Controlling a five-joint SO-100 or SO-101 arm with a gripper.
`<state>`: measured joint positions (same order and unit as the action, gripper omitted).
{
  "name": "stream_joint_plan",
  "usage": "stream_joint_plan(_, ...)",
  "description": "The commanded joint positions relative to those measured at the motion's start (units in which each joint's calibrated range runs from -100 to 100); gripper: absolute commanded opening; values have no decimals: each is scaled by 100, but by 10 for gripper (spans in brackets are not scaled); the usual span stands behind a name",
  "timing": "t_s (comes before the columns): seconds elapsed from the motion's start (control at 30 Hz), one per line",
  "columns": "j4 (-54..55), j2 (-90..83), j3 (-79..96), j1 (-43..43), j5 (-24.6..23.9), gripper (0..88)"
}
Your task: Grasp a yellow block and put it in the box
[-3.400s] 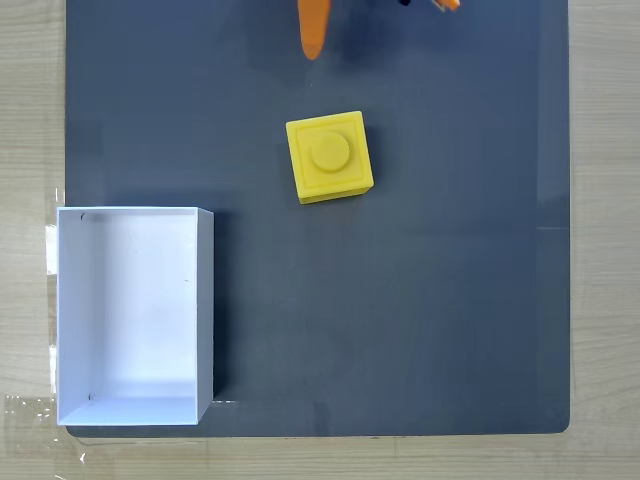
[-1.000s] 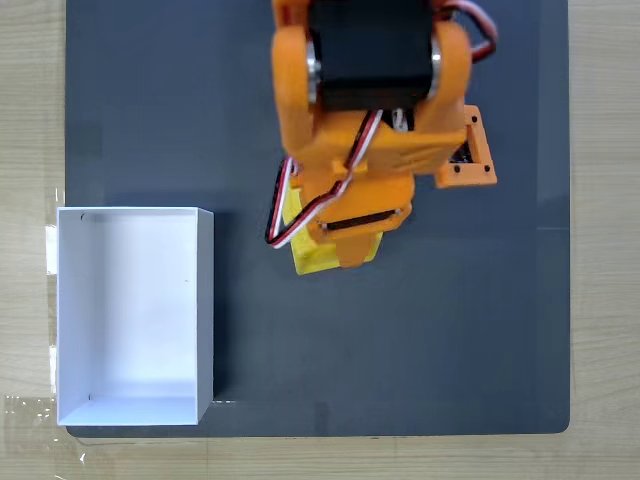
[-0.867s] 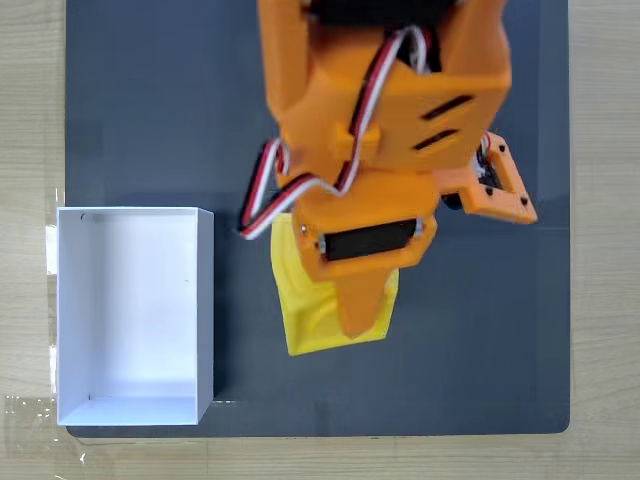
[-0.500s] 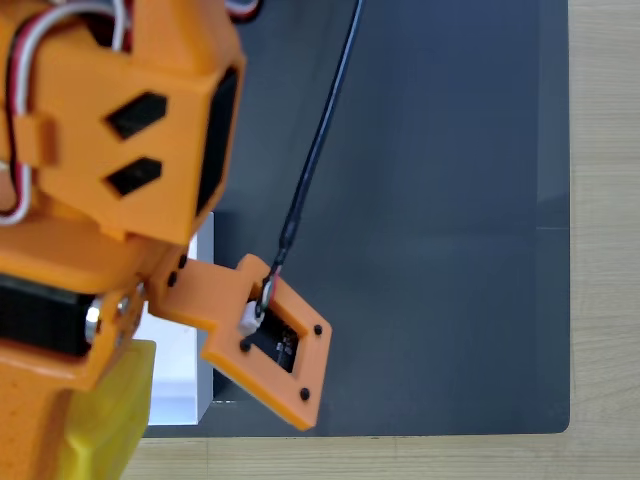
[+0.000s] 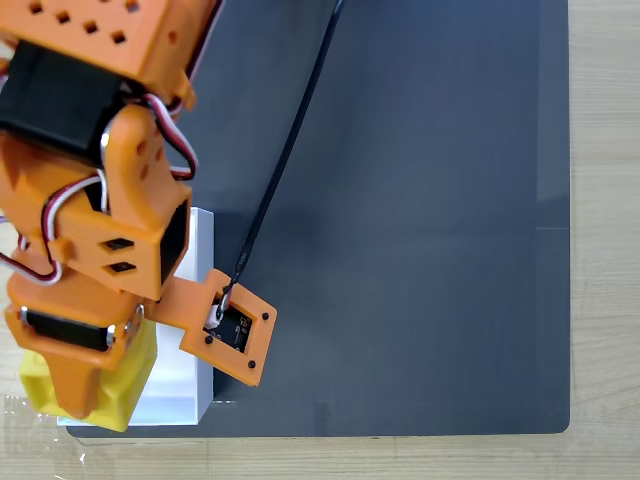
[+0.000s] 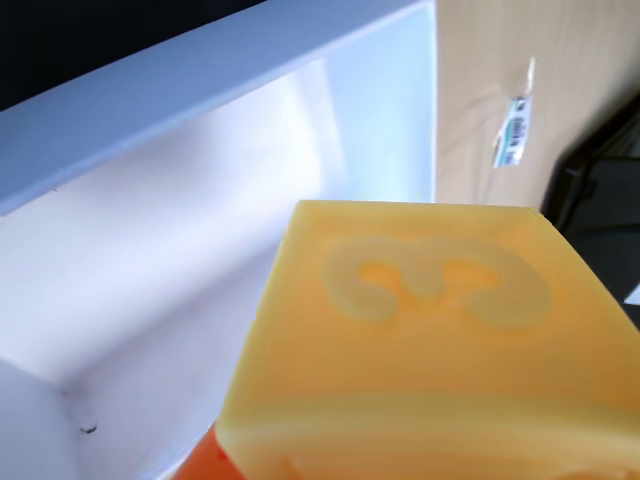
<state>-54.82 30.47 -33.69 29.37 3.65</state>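
In the fixed view my gripper (image 5: 82, 398) is shut on the yellow block (image 5: 128, 385) at the lower left, over the bottom end of the white box (image 5: 180, 402). The orange arm hides most of the box. The wrist view has the yellow block (image 6: 420, 340) close up, with a raised "3" on its face. Behind and beneath it lies the white box (image 6: 200, 200) interior. A sliver of an orange finger (image 6: 197, 463) peeks out under the block's lower left corner. Whether the block touches the box floor is hidden.
A dark grey mat (image 5: 420, 250) covers the table, with light wood (image 5: 603, 250) around it. A black cable (image 5: 285, 160) runs from the top down to the camera mount (image 5: 228, 335). Clear tape (image 6: 514, 132) sticks to the wood beside the box.
The arm has lifted the block from the middle of the mat and swung it left over the box. In the last half second it has dropped away from the camera toward the box.
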Motion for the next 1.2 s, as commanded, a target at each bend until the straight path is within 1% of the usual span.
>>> stream_joint_plan(0.0,-198,89,-299,25,71,207)
stream_joint_plan(0.17,-608,352,-290,42,186,207)
stream_joint_plan(0.57,-922,699,-290,101,197,209)
stream_joint_plan(0.63,-1027,699,-290,101,239,234)
stream_joint_plan(0.77,-1114,674,-299,101,312,365)
stream_joint_plan(0.87,-1114,640,-299,110,312,422)
stream_joint_plan(1.17,-1123,368,-326,110,312,431)
